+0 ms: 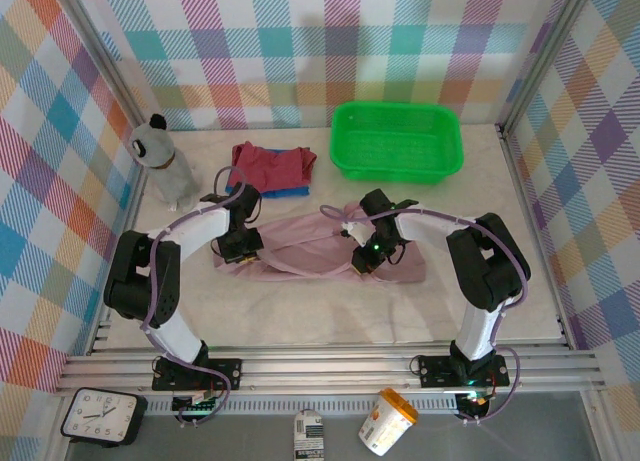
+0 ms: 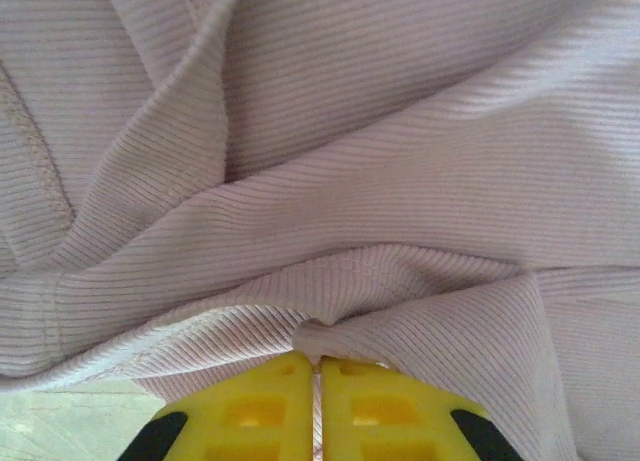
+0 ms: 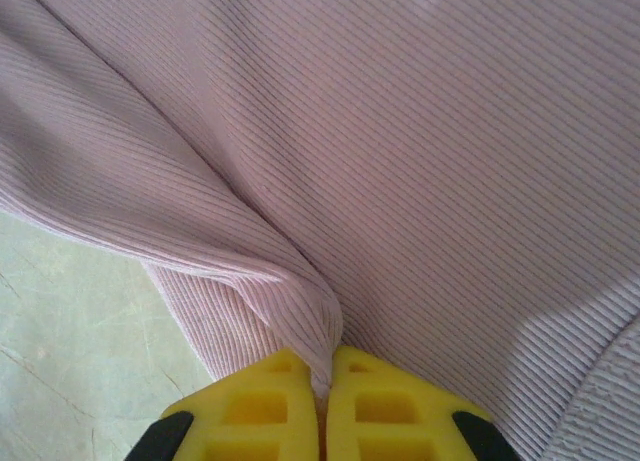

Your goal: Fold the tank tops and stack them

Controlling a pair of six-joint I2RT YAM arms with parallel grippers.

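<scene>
The pale pink tank top [image 1: 310,249] lies spread and rumpled across the middle of the table. My left gripper [image 1: 236,253] is shut on a pinched fold near its left end; close up, the yellow fingers [image 2: 255,406] clamp ribbed pink cloth [image 2: 340,181]. My right gripper [image 1: 364,259] is shut on a fold toward its right side, with a ridge of the pink fabric [image 3: 420,161] drawn between the yellow fingers [image 3: 390,406]. The dark red tank top [image 1: 272,165] lies folded on the blue one [image 1: 284,192] at the back left.
A bright green basket [image 1: 396,141] stands at the back right. A grey plush toy [image 1: 163,161] stands at the back left by the wall. Plaid walls close in three sides. Bare table [image 1: 330,311] lies in front of the pink cloth.
</scene>
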